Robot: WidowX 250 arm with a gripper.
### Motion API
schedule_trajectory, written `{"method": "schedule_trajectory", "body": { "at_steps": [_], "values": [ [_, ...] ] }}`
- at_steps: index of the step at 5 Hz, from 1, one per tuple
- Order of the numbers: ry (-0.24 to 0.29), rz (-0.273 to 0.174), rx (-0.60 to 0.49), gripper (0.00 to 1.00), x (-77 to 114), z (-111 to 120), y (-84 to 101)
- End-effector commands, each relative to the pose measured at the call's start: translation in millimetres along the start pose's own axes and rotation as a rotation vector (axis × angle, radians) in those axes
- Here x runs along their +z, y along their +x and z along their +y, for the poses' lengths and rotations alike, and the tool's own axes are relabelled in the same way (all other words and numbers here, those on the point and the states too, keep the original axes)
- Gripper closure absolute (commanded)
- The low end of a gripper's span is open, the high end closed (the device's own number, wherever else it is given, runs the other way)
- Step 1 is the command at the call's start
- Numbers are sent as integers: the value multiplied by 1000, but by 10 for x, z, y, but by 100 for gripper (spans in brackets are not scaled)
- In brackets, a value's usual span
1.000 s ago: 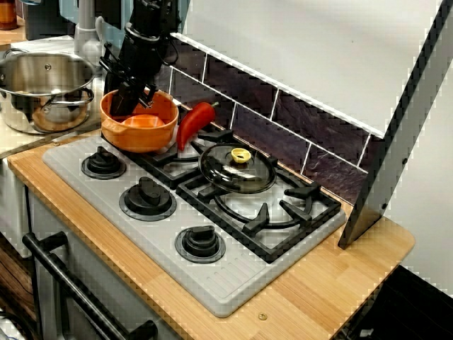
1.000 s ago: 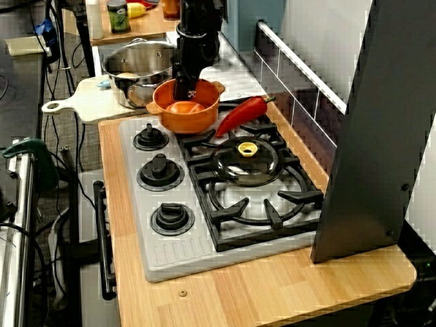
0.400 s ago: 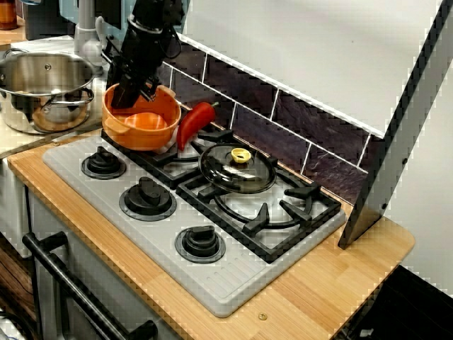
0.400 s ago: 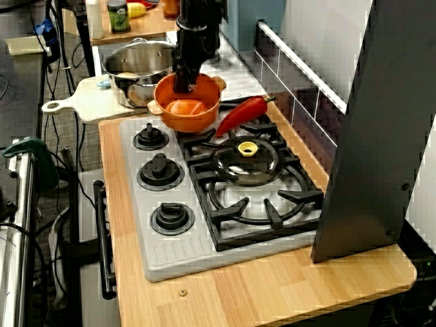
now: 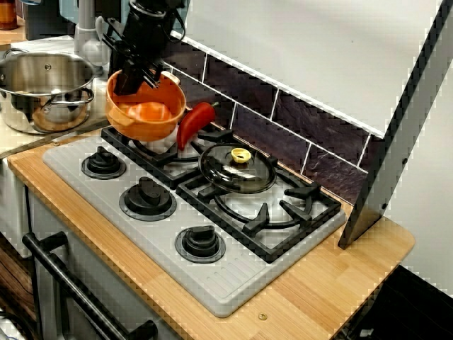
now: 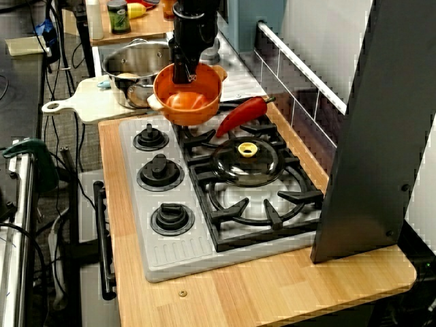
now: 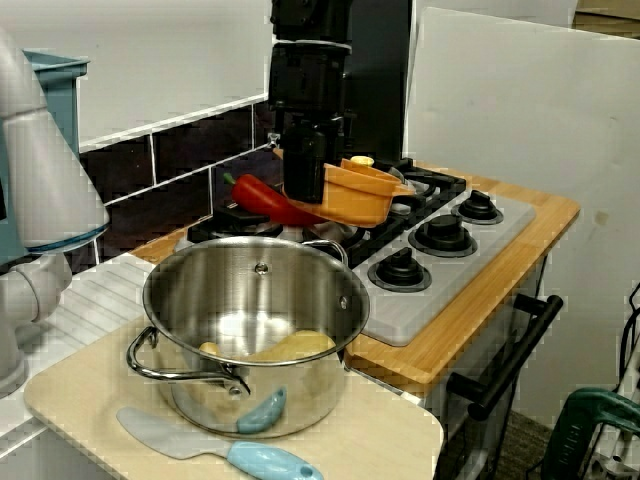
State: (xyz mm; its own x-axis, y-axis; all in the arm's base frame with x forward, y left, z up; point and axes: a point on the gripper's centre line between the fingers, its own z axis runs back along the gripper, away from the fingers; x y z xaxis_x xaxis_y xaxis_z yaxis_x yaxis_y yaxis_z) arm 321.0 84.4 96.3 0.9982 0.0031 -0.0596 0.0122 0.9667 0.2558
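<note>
Orange pot [image 5: 145, 112], its far rim clamped in the gripper [image 5: 128, 81], hangs tilted, seemingly clear of the far-left grate [image 5: 170, 164], not yet set down.

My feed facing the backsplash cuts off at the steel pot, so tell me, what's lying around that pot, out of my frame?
Observer: From behind the steel pot, a blue-handled spatula lies on the pale board it stands on, on the side away from the stove.
Operator: Here the hand grips the orange pot by its rim, tilted above the grate. Anything inside the steel one?
Observer: Yes, pale yellow pieces on its bottom.
</note>
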Motion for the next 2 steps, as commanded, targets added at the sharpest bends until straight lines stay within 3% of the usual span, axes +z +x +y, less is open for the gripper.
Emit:
{"method": "schedule_trajectory", "body": {
  "at_steps": [1, 2],
  "values": [
    [192, -204, 87, 100, 320, -166, 144],
    [218, -212, 100, 100, 328, -182, 204]
  ]
}}
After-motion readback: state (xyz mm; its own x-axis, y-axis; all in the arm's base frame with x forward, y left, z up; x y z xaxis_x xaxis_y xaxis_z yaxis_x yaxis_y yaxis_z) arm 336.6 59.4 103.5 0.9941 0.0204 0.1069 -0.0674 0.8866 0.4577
